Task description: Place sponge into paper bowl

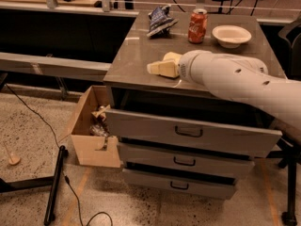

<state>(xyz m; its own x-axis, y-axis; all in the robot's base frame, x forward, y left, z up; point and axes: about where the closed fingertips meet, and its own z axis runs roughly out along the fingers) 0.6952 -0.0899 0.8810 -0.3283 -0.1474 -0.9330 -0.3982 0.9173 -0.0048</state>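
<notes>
Arm (235,76) comes in from the right over the bench (136,55) front. Hand (162,67) hangs mid-front, can't tell if it's open or closed. Sponge (171,57) looks to be at the hand, hard to split from its yellow pads (155,69). Reads as reach step, not yet placed. Next: close on the sponge, then clear the red can (197,26), centre over the paper bowl (231,36) at the far right, let go low.

White tubular arm (235,76), dark holes; pale-yellow, perhaps foam-padded claw (161,68) above countertop (136,48).
</notes>
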